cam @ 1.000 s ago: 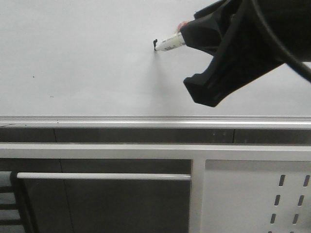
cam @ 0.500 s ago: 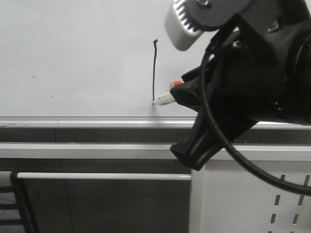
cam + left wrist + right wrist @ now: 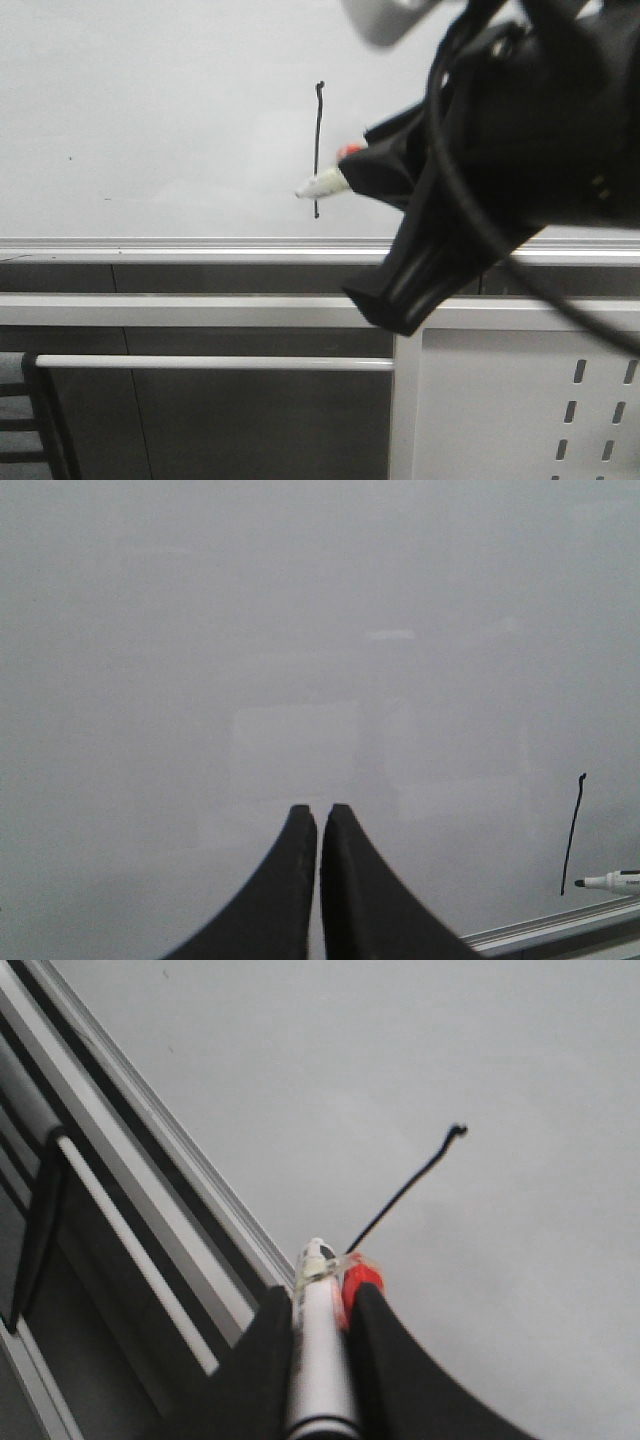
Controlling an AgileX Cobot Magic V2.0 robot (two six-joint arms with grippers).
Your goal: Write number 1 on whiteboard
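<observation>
Over on the left, the left gripper [image 3: 318, 810] hangs in front of the whiteboard [image 3: 150, 120] with its two black, curved jaws pressed together, nothing between them. The board itself is smooth and glossy, a pale grey-white sheet, with a faint speck or two far out on its left side. Along its lower edge runs a ribbed silver rail [image 3: 180, 250], brushed aluminium by the look of it.

Moving across to the middle, there's the number 1 [image 3: 317, 150]: a thin black marker stroke, nearly straight and upright, with a tiny hook curling at its top. Its foot sits just above the rail.

Right at the lower part of that stroke is the marker [image 3: 322, 184], a slim white barrel, blurred in the front view; I can't tell whether its tip touches the board. The right gripper [image 3: 322, 1305] has its matte black jaws clamped on the marker's body, a bit of red tape or rubber [image 3: 360, 1278] showing at one fingertip.

Further right and lower, a white perforated panel [image 3: 500, 410] with slanted slots.
</observation>
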